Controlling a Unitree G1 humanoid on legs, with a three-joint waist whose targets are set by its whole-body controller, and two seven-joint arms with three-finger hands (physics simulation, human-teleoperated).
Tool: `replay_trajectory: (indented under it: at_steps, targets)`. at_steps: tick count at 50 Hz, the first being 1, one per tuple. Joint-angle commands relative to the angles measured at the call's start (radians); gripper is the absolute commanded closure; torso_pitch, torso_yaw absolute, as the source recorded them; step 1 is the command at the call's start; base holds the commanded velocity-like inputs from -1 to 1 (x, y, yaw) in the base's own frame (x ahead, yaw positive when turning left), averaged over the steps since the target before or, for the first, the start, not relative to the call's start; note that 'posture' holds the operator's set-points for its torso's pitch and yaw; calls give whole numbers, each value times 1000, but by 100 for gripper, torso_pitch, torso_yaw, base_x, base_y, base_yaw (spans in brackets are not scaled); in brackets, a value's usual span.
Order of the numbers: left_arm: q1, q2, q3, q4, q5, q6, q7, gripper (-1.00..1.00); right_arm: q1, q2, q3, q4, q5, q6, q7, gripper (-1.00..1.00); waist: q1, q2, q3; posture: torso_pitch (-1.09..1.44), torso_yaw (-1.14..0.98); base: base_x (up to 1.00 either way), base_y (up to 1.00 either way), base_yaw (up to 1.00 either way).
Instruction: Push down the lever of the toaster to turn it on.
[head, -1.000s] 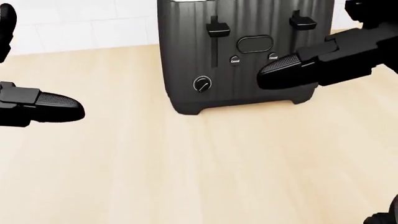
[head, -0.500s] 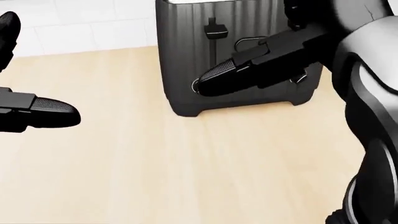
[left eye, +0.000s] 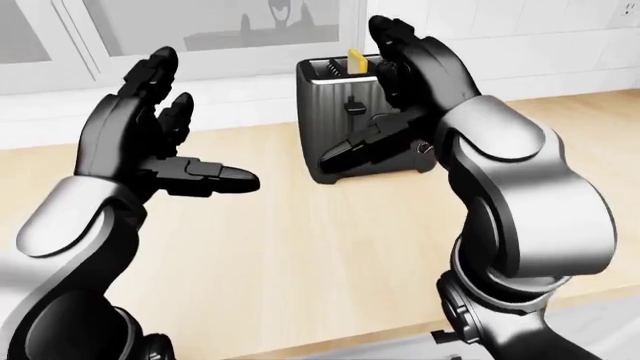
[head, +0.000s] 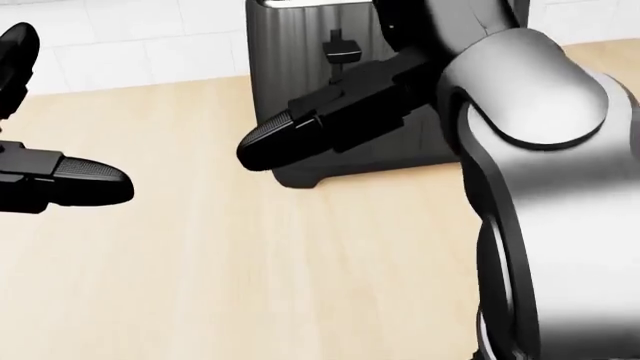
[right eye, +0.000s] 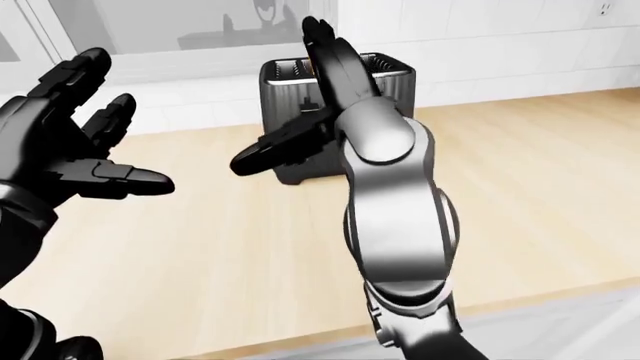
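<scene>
The black ribbed toaster (left eye: 322, 127) stands on the wooden counter (left eye: 300, 247), with a yellow slice (left eye: 356, 63) in one slot. Its left lever (head: 343, 51) sits high in its slot. My right hand (left eye: 370, 91) is open just before the toaster's face, fingers spread upward. Its thumb (head: 290, 139) points left and lies below the lever, not on it. The forearm (head: 540, 150) hides the toaster's right half with its other lever and buttons. My left hand (left eye: 195, 127) is open and empty, held over the counter to the toaster's left.
A white tiled wall (left eye: 520, 45) and a window (left eye: 200, 22) run behind the counter. The counter's near edge (left eye: 380, 330) crosses the bottom of the left-eye view.
My right hand has swept left across the toaster's face, and its forearm now fills the right of the head view. The lever stays up. The left hand has barely moved.
</scene>
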Motion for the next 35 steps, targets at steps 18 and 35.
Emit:
replay_trajectory:
  at_steps: [18, 35]
  targets:
    - [-26, 19, 12, -6, -16, -31, 21, -100, 22, 115, -1, 165, -71, -215, 13, -100, -1, 11, -22, -29, 0, 0, 0, 0]
    - [-27, 27, 40, -32, -63, -5, 44, -100, 66, 121, -50, 259, -106, -326, 35, -100, 0, 12, -29, -29, 0, 0, 0, 0]
